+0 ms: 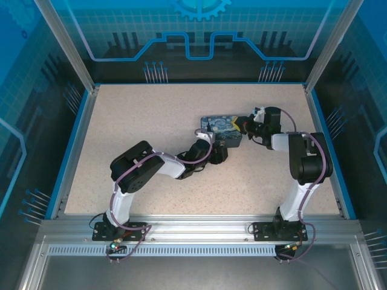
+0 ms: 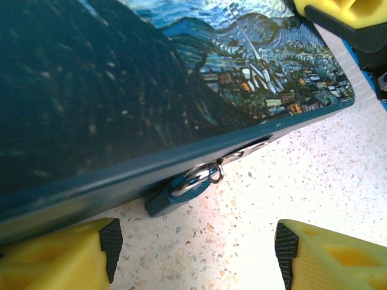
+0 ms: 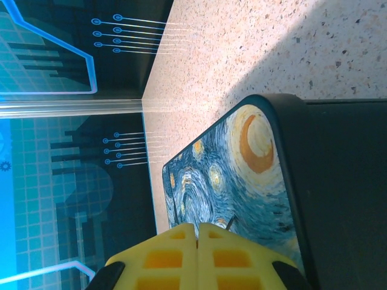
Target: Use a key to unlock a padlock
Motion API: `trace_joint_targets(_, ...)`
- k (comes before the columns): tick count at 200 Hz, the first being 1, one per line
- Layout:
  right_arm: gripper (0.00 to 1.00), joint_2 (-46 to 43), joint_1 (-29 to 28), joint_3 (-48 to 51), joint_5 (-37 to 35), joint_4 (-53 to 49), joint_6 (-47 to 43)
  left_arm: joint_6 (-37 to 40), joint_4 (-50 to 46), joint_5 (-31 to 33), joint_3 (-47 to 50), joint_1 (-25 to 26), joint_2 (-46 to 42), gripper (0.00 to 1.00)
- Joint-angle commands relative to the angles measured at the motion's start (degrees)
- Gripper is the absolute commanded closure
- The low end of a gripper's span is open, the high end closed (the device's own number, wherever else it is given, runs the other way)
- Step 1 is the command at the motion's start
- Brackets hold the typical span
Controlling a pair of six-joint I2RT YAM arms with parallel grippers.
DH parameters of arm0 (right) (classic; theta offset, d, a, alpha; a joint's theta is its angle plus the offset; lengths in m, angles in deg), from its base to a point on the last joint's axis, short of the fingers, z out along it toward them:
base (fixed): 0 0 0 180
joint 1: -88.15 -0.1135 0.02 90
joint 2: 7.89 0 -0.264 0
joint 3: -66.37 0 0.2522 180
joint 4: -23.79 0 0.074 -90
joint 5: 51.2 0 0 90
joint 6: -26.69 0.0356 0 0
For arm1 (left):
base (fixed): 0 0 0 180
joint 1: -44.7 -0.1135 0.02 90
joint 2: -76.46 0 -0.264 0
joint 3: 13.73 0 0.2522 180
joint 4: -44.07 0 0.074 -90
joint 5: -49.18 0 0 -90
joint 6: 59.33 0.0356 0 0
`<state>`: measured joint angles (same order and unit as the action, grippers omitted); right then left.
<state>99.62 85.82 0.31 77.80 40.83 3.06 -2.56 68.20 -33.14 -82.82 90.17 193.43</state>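
Note:
The padlock (image 2: 174,194), a small dark teal body with a silver shackle, hangs from a ring on the front edge of the Starry-Night box (image 2: 242,60) and rests on the table. My left gripper (image 2: 196,254) is open just in front of it, with a pad on each side and bare table between them. My right gripper (image 3: 198,232) is shut above the box lid (image 3: 242,175). A thin dark sliver, the key (image 3: 231,222), pokes out past its fingertips. From above, the left gripper (image 1: 221,150) is at the box's near side and the right gripper (image 1: 247,125) at its right end.
The box (image 1: 219,125) lies mid-table on the speckled top. Blue rails and glass walls (image 1: 84,115) ring the table. The right gripper's yellow finger (image 2: 344,15) shows over the box's far corner. Open tabletop lies left and behind the box.

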Motion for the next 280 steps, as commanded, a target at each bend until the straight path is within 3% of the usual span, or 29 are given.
trace_joint_targets(1,1.00,1.8,0.0,1.0,-0.8,-0.5,-0.9,4.2,-7.3,0.6,-3.9,-0.6,0.6,0.31)
trace_joint_targets(52,1.00,2.7,-0.4,1.3,-0.9,0.0,-0.9,11.0,-14.1,3.9,-11.8,1.4,4.6,0.30)
trace_joint_targets(96,1.00,3.6,-0.5,1.3,-0.8,0.3,-0.8,10.9,-13.5,2.1,-14.7,1.7,7.0,0.30)
trace_joint_targets(179,1.00,3.7,-0.8,1.1,-0.9,-0.5,-1.2,-2.4,-0.2,-2.2,-10.7,-0.3,6.6,0.29)
trace_joint_targets(280,1.00,4.7,-0.7,1.1,-0.9,-0.1,-1.2,-13.1,12.4,-4.3,-7.3,-1.1,8.3,0.32)
